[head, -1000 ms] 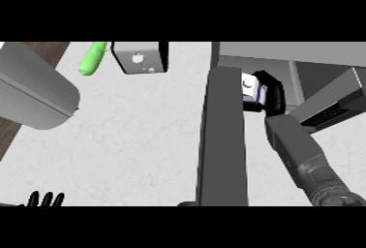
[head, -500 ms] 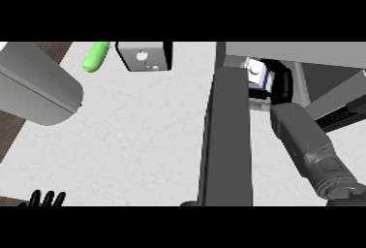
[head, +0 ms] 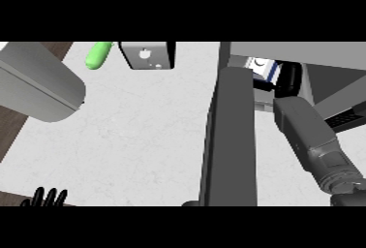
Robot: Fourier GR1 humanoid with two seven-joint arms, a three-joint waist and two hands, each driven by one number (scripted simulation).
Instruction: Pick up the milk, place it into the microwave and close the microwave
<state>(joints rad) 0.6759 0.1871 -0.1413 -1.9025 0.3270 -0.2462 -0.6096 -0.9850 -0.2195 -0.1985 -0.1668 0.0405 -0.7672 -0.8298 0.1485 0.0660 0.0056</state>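
Observation:
The milk (head: pixel 260 67), a white carton with blue print, sits inside the open microwave (head: pixel 322 53) near its mouth at the upper right. My right hand (head: pixel 289 78) is curled against the carton's right side, and the grey forearm (head: pixel 309 133) reaches in from the lower right. The hand hides much of the carton. The microwave door (head: pixel 230 138) stands open as a dark grey slab running down the middle of the view, left of the arm. My left hand (head: pixel 46 198) rests open at the lower left edge, only its fingertips showing.
A green vegetable (head: pixel 99 54) lies at the back of the white counter (head: pixel 136 140). Beside it stands a small grey box (head: pixel 148 54). A large grey rounded object (head: pixel 39 82) fills the left side, by the counter's left edge.
My right arm has pushed farther up into the microwave, carrying the milk deeper inside. The left hand has stayed where it was.

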